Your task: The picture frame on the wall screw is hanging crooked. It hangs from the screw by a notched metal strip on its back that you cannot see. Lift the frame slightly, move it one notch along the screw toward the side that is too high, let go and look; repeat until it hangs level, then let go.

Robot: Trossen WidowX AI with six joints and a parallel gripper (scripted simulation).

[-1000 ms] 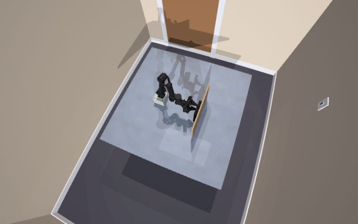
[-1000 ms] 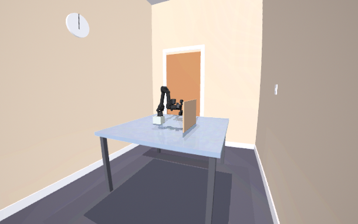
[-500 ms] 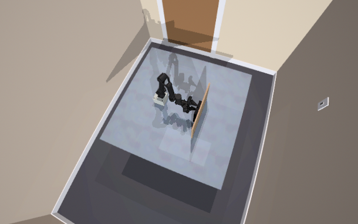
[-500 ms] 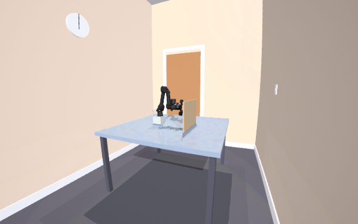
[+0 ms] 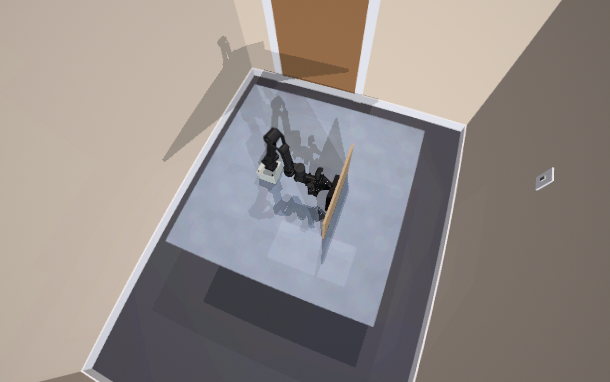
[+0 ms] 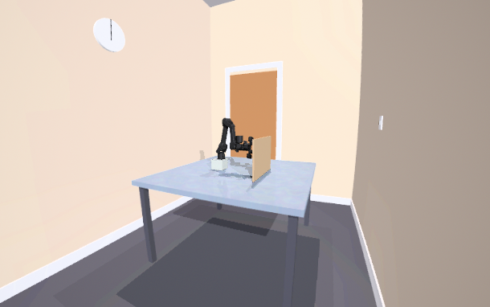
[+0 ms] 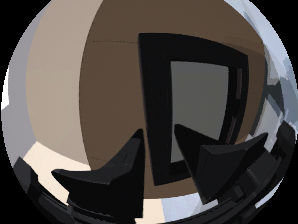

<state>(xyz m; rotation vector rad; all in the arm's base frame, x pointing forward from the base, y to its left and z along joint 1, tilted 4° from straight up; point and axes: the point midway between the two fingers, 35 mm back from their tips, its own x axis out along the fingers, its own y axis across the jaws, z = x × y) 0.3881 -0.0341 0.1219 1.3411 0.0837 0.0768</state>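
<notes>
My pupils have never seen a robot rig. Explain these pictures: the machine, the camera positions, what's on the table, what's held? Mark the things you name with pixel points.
The machine is a black robot arm (image 5: 287, 159) (image 6: 224, 134), on a pale base (image 5: 263, 175) (image 6: 219, 165). Its hand is a two-fingered gripper (image 5: 331, 186) (image 6: 251, 149) (image 7: 158, 131).

The top picture looks down from above; the exterior one looks across the room; the wrist one looks out past the fingers.

On the blue-grey table (image 5: 225, 215) (image 6: 189, 182) are the arm's base and an upright panel (image 5: 345, 170) (image 6: 262, 158) (image 7: 115, 100). A black picture frame (image 7: 159, 100) hangs crooked on the panel.

The fingers stand either side of one frame edge; whether they grip it, I cannot tell.
</notes>
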